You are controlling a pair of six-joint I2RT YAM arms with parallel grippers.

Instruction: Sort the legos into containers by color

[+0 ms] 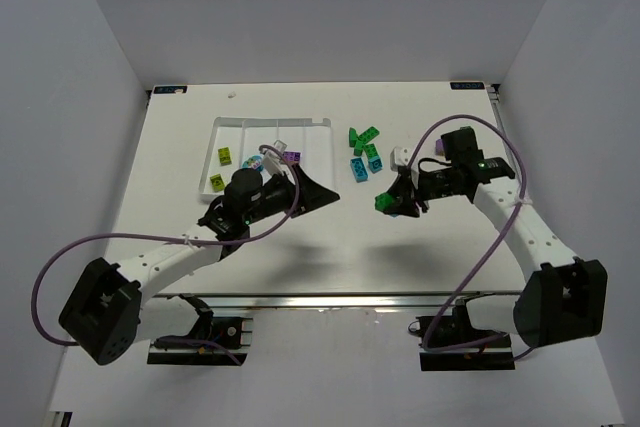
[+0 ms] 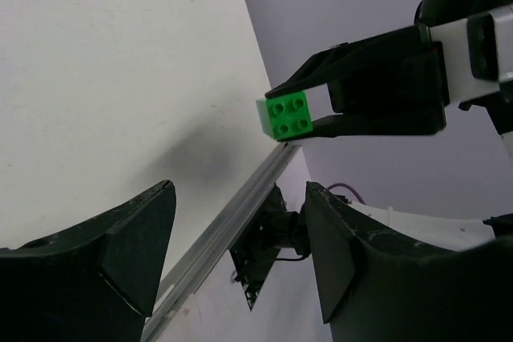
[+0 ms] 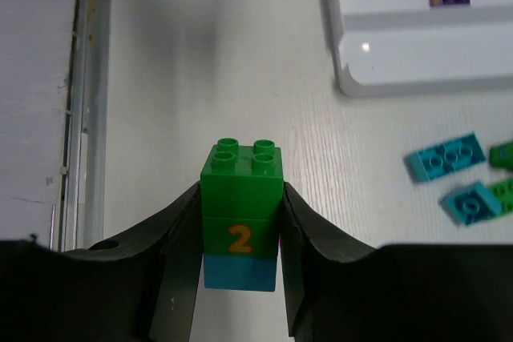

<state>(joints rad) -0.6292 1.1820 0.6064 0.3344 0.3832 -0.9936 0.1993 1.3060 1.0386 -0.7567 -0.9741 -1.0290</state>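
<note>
The right end effector (image 3: 240, 198) is clamped on a green brick (image 3: 240, 172), one finger on each side. The brick's studs point away from the wrist, an orange 2 is printed on its side, and a teal-blue piece sits under it in the grip. It is held above the surface (image 1: 450, 127), off the near right corner of the white tray (image 1: 300, 123). The left end effector (image 2: 240, 194) hangs near that same corner of the tray, its fingers spread wide with nothing between them. Inside the tray, two yellow-green bricks (image 1: 226, 156) lie in the leftmost compartment and a purple brick (image 1: 293, 157) lies toward the right side. To the right of the tray, green and teal-blue bricks (image 1: 365, 152) lie loose in a small cluster.
</note>
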